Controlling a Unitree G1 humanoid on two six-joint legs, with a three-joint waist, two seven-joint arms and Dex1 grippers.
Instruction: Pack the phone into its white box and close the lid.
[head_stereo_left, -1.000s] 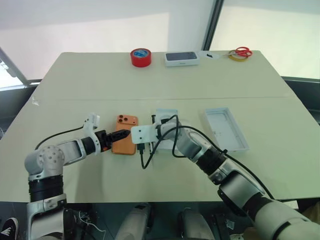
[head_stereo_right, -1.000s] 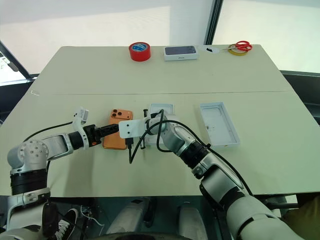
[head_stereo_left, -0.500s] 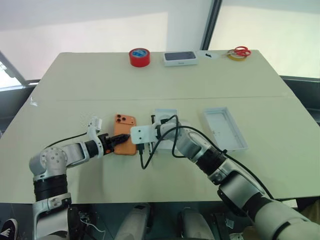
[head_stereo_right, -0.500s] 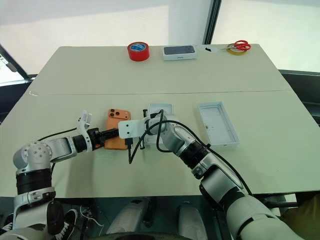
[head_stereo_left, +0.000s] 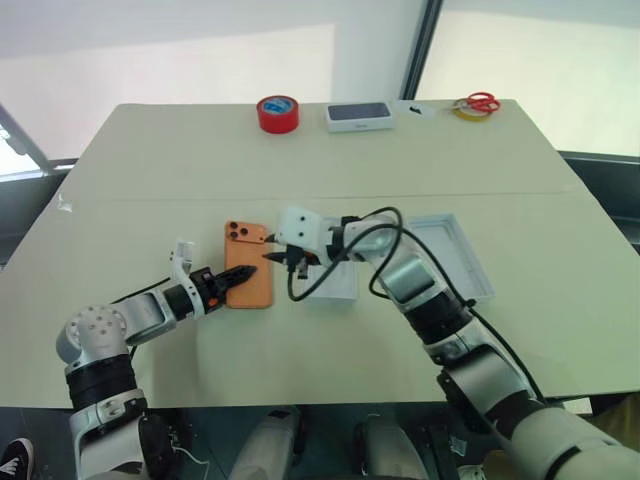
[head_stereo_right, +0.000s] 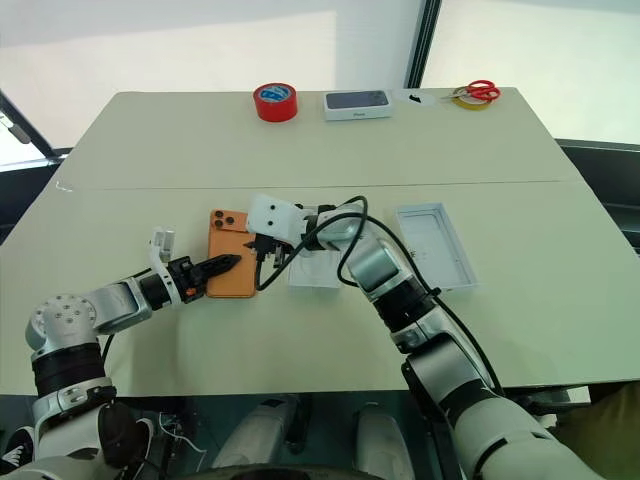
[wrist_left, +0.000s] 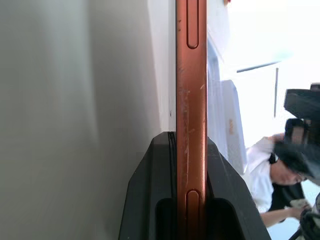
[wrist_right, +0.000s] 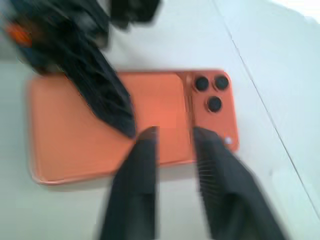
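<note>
On the pale surface (head_stereo_left: 150, 180) the left claw (head_stereo_left: 243, 274) pinches the orange rounded smartphone's (head_stereo_left: 248, 270) edge — ready to lift — while the right claw (head_stereo_left: 278, 254) hovers parted at its 3 o'clock.

One orange phone (head_stereo_left: 248, 273); three white boxes: (head_stereo_left: 335, 281), (head_stereo_left: 455, 255), (head_stereo_left: 359, 116); two tape rolls: (head_stereo_left: 279, 112), (head_stereo_left: 467, 111); one scissors (head_stereo_left: 485, 102).

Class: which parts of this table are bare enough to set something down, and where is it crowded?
Bare: the band between the red tape roll and the phone, plus the table's front edge. Crowded: the middle, around the phone, white box and lid.
</note>
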